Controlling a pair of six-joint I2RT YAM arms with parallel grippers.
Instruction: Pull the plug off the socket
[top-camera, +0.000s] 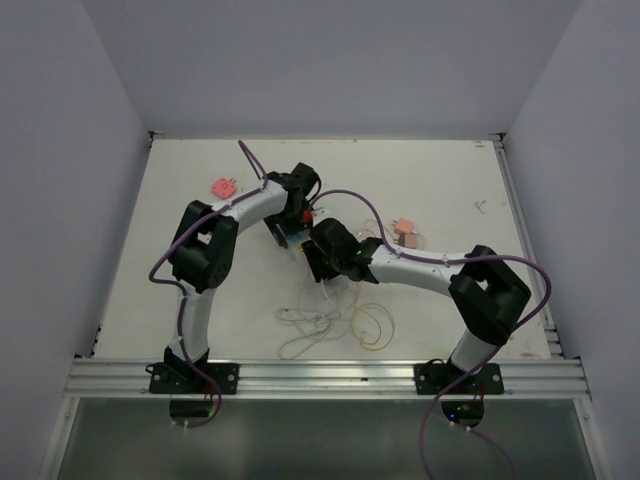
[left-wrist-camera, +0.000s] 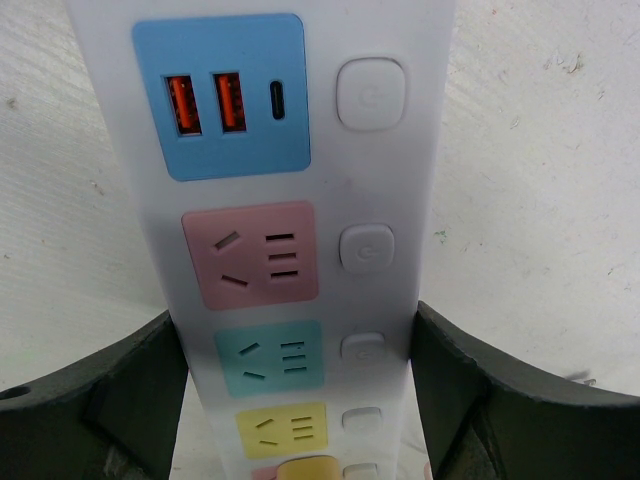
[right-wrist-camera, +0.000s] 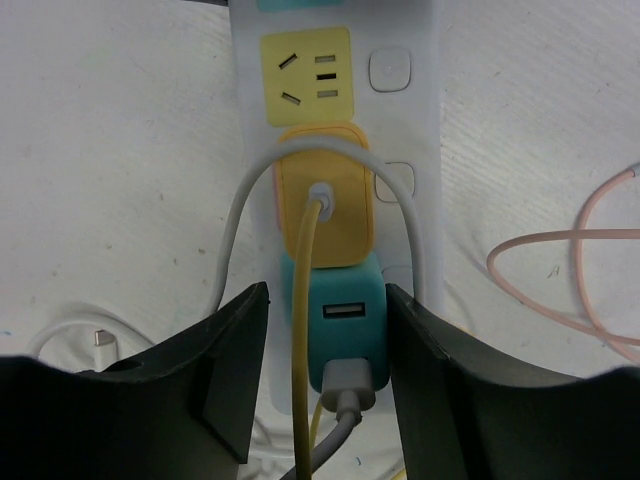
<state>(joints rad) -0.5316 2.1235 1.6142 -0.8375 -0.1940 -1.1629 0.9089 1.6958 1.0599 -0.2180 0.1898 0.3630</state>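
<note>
The socket (left-wrist-camera: 300, 200) is a long white strip with blue, pink, teal and yellow outlet faces. My left gripper (left-wrist-camera: 295, 330) is shut on it, a finger pressed against each long edge. Two plugs sit in the strip's near end: a yellow plug (right-wrist-camera: 335, 210) with a yellow cable, and a teal plug (right-wrist-camera: 345, 320) with a grey cable. My right gripper (right-wrist-camera: 327, 292) straddles the teal plug, still open. Its right finger touches the plug's side; a narrow gap and the yellow cable lie on the left. From above, both grippers (top-camera: 295, 205) (top-camera: 318, 250) cover most of the strip (top-camera: 292, 236).
A loose pink plug (top-camera: 223, 187) lies at the back left and another pinkish one (top-camera: 405, 232) to the right. White cable (top-camera: 310, 325) and a yellow loop (top-camera: 375, 325) are tangled near the front. A pink cable (right-wrist-camera: 560, 240) curves right of the strip.
</note>
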